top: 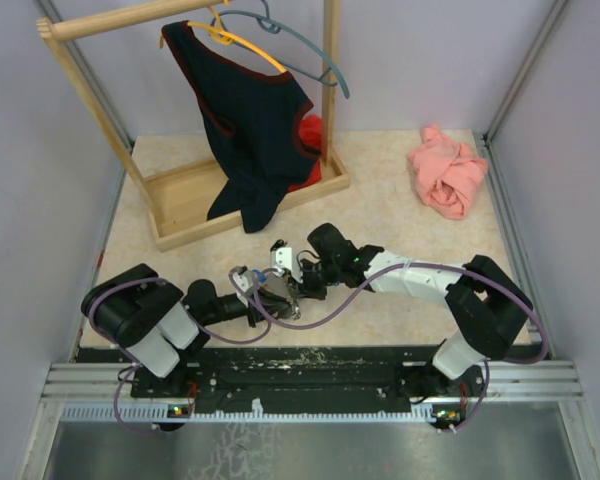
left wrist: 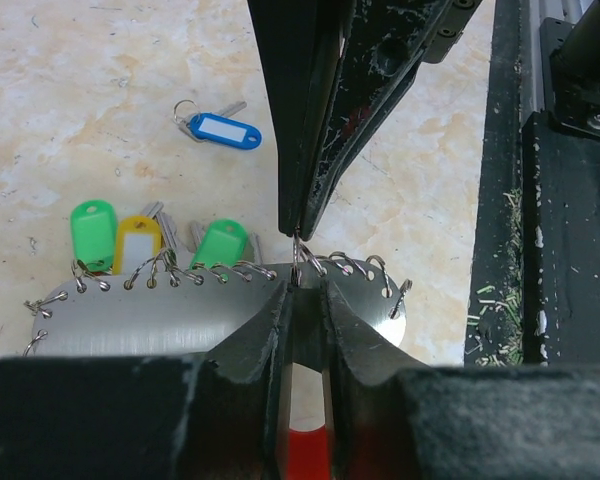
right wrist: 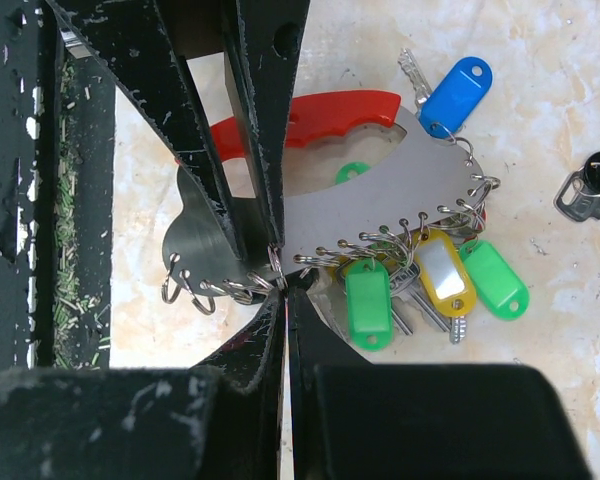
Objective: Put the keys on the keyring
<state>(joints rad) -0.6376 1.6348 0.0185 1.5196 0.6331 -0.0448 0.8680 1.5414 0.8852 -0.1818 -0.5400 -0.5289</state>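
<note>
Closest up in the left wrist view, the left end effector (left wrist: 302, 287) sits over the keyring plate (left wrist: 160, 315), a flat silvery plate with a red handle (right wrist: 310, 110) on one side and a row of little wire rings along the opposite edge. Its jaws are narrow, only a slit apart, with the tips right at that ringed edge. Honestly can't tell whether it's actually gripping anything there.

The right end effector (left wrist: 298, 236) comes at the plate from the opposite side, over the ringed edge, so the two sets of tips nearly meet. Its jaws are pressed together, tips on one split ring (left wrist: 297, 258) about midway along the row. It looks pinched, but that part is too tiny to be sure.

Keys: two green-tagged keys (right wrist: 368, 305) and a yellow-tagged key (right wrist: 440, 268) are bunched right up against the ringed edge, towards one end of the plate. Can't tell which of them are really hooked on. The blue-tagged key (left wrist: 220, 131) lies loose on the desk (left wrist: 80, 80), clear of the plate on the ringed side, with its own small ring at one end. A black key (right wrist: 595, 190) lies on the desk too, well off the plate's pointed end.

From the top view, a wooden rack (top: 90, 25) with a dark garment (top: 250, 130) stands well behind the plate, and a pink cloth (top: 448, 170) is bunched up behind it on the right arm's side.
</note>
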